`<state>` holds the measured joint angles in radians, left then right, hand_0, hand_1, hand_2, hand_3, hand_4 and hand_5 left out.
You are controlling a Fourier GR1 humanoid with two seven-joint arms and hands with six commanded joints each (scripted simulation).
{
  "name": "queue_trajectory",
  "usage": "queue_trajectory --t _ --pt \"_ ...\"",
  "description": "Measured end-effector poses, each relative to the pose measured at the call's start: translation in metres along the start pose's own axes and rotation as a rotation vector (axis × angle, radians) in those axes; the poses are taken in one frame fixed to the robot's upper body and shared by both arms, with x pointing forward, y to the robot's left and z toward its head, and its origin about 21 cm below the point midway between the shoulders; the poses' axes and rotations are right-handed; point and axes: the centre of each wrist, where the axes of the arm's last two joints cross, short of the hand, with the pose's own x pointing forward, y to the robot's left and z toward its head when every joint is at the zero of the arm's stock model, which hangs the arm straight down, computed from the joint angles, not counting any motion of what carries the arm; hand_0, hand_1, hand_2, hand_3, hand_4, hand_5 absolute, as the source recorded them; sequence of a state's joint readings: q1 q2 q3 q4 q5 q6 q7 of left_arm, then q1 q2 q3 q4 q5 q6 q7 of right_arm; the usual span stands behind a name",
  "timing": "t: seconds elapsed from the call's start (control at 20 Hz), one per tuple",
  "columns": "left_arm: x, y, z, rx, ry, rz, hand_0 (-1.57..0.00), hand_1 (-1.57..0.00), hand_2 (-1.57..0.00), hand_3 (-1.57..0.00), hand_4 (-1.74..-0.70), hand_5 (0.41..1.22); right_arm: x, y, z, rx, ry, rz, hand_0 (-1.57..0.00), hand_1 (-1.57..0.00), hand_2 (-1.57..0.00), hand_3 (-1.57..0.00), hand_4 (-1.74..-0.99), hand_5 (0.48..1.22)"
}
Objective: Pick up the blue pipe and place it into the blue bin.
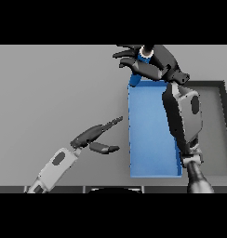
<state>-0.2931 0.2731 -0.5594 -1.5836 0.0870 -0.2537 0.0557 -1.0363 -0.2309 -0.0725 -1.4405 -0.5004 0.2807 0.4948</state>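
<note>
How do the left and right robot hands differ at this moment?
The right robot hand is curled round the blue pipe; the left robot hand holds nothing, its fingers straight.
The right robot hand is at the far end of the blue bin; the left robot hand is over bare table, to the bin's left.
The right arm reaches across the bin; the left arm stays near the lower edge.
Both hands are dark, on white and grey arms.
</note>
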Motion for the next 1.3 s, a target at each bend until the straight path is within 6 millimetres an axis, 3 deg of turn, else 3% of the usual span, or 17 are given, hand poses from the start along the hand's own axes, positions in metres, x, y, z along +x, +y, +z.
queue_trajectory --t 0.15,0.3,0.4,0.65,0.75,0.8,0.95,1.05,1.1,1.2,1.3 --pt "-0.001 0.005 0.001 0.008 0.027 -0.012 0.0 0.0 0.0 0.0 -0.83 0.463 -0.028 -0.033 0.013 -0.132 0.119 -0.036 -1.57 -1.57 -1.57 -1.57 -1.499 1.221" --pt "-0.002 0.001 0.004 0.003 0.02 -0.021 0.0 0.0 0.0 0.0 -0.83 0.462 -0.06 -0.052 0.034 -0.239 0.237 -0.068 -1.57 -1.57 -1.57 -1.57 -1.499 1.221" --pt "0.001 0.009 0.008 0.015 0.016 -0.02 0.0 0.0 0.0 0.0 -0.83 0.464 -0.082 -0.056 0.054 -0.279 0.314 -0.086 -1.57 -1.57 -1.57 -1.57 -1.499 1.221" --pt "0.0 0.004 0.007 0.001 0.022 -0.017 0.0 0.0 0.0 0.0 -0.83 0.47 -0.131 -0.057 0.094 -0.443 0.533 -0.139 -1.57 -1.57 -1.57 -1.57 -1.499 1.221" --pt "-0.001 0.004 0.007 -0.004 0.026 -0.023 0.0 0.0 0.0 0.0 -0.83 0.47 -0.148 -0.051 0.105 -0.476 0.616 -0.133 -1.57 -1.57 -1.57 -1.08 -1.586 1.221" --pt "0.0 0.002 0.007 -0.006 0.018 -0.018 0.0 0.0 0.0 0.0 -0.83 0.471 -0.154 -0.049 0.112 -0.483 0.653 -0.129 -1.57 -1.57 -1.57 -1.18 -1.569 1.221" --pt "0.001 0.002 0.006 0.002 0.023 -0.016 0.0 0.0 0.0 0.0 -0.83 0.475 -0.173 -0.041 0.128 -0.465 0.773 -0.117 -1.57 -1.57 -1.57 -0.69 -1.653 1.205" --pt "0.002 0.001 0.004 -0.001 0.029 -0.023 0.0 0.0 0.0 0.0 -0.83 0.474 -0.184 -0.035 0.131 -0.466 0.855 -0.109 -1.57 -1.57 -1.57 -1.01 -1.583 1.199" --pt "-0.002 0.0 0.005 0.0 0.044 -0.014 0.0 0.0 0.0 0.0 -0.83 0.474 -0.192 -0.032 0.136 -0.478 0.906 -0.123 -1.46 -1.38 -1.33 -0.81 -1.534 1.19" --pt "-0.002 0.002 0.005 0.0 0.032 -0.021 0.0 0.0 0.0 0.0 -0.83 0.476 -0.199 -0.03 0.141 -0.502 0.984 -0.192 -0.94 -0.88 -0.85 -0.52 -1.404 1.159" --pt "-0.001 -0.001 0.004 0.005 0.03 -0.024 0.0 0.0 0.0 0.0 -0.83 0.476 -0.198 -0.028 0.139 -0.488 1.045 -0.239 -0.6 -0.57 -0.55 -0.33 -1.302 1.182"
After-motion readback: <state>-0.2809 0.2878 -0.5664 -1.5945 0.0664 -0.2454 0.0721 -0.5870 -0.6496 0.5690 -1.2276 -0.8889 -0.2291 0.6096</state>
